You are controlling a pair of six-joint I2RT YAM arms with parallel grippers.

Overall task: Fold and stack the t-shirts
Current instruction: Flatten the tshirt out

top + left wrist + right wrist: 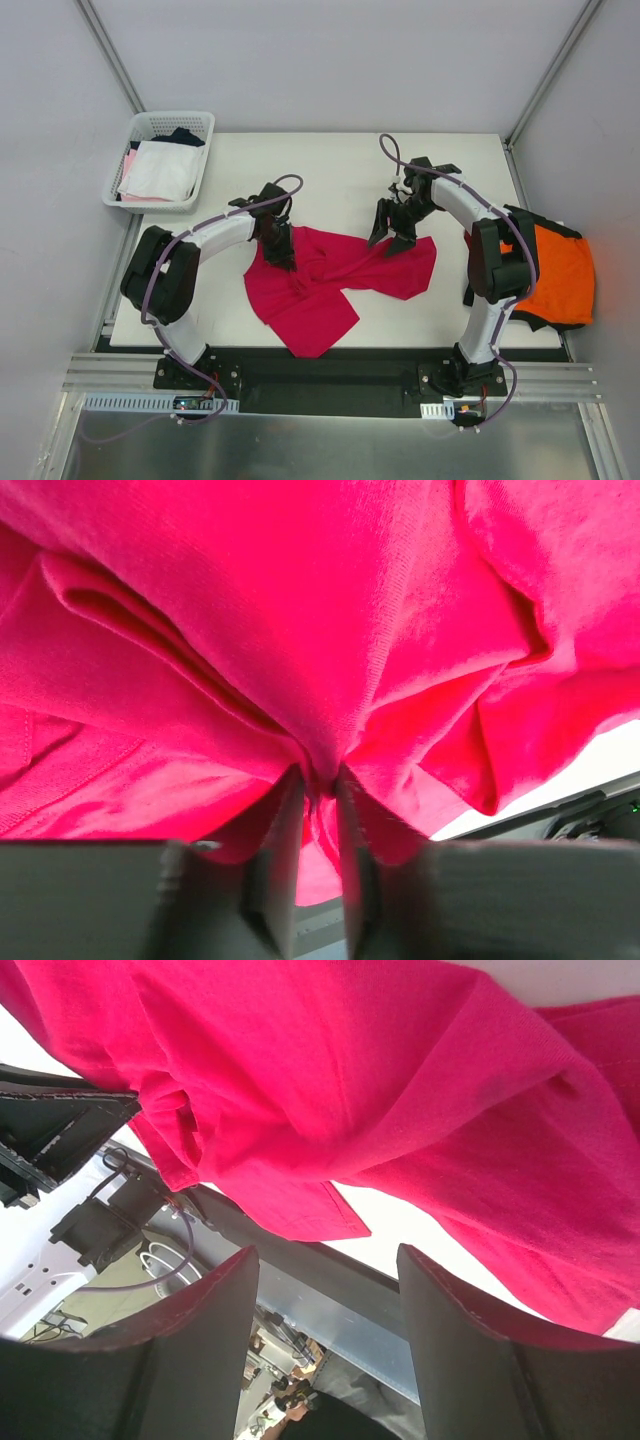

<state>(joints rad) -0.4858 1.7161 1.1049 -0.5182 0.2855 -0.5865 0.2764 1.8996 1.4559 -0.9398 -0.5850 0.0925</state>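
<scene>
A white plastic basket with small holes in its sides [172, 119] sits at the far left corner of a flat white table [330, 165]. In the basket lies a folded white cloth [160, 170]. A pink cloth [128, 163] peeks out on its left side. A dark cloth [186, 135] shows at the far end. A silver metal rail [330, 402] runs along the table's near edge.

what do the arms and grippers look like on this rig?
Both alike: left arm and right arm have white link shells and black joint housings. A purple-grey cable runs loosely along each. The left gripper and right gripper are black, with flat angular fingers. No markings visible.
</scene>
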